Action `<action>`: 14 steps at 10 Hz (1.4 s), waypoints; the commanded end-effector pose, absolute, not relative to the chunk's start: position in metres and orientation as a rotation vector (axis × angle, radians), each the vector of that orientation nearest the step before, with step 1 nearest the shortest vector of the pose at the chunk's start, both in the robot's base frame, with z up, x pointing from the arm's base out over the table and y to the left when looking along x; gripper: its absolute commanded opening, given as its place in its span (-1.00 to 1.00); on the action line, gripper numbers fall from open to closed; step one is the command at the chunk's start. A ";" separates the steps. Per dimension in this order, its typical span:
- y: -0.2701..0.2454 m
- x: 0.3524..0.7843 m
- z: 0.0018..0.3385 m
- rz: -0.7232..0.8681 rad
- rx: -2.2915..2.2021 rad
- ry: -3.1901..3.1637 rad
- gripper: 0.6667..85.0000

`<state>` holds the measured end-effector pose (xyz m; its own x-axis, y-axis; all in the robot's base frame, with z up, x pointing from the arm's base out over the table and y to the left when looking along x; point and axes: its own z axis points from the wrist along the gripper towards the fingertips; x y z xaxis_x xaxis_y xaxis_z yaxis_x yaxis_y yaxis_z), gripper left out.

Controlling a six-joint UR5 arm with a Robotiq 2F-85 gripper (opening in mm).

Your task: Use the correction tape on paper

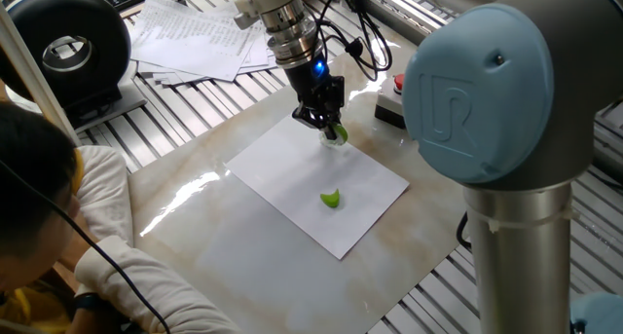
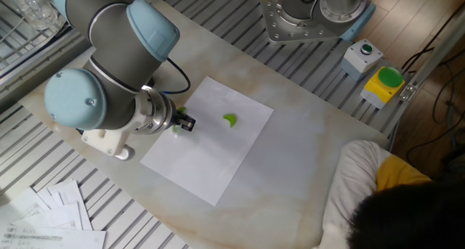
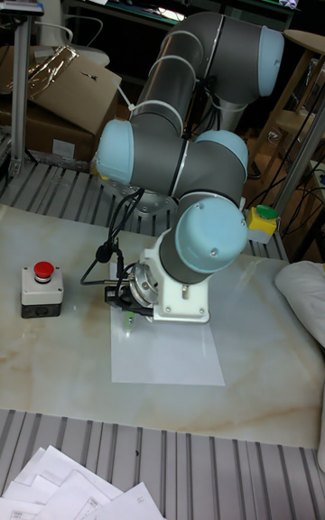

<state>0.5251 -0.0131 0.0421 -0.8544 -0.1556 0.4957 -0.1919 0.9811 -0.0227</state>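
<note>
Correction tape (image 1: 336,132) in pincer (image 1: 331,129), on paper (image 1: 292,183)

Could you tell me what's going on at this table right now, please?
The UR5 arm's gripper is shut on a green correction tape dispenser and holds it down at the far edge of the white paper, as if to run it over the sheet. A second small green piece lies loose near the middle of the paper. A person leans in at the table's edge, watching.
</note>
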 end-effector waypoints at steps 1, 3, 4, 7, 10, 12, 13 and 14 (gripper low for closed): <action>-0.011 0.523 0.044 0.076 0.242 -2.608 -0.99; -0.015 0.521 0.039 0.073 0.250 -2.615 -0.99; -0.016 0.520 0.039 0.074 0.254 -2.614 -0.99; -0.014 0.517 0.045 0.077 0.246 -2.601 -0.99; -0.016 0.514 0.040 0.069 0.248 -2.608 -0.99; -0.018 0.512 0.040 0.068 0.250 -2.608 -0.99; -0.017 0.512 0.042 0.068 0.247 -2.603 -0.99; -0.015 0.511 0.044 0.072 0.239 -2.598 -0.99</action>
<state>0.5123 -0.0189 0.0413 -0.8469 -0.1606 0.5069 -0.1938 0.9810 -0.0129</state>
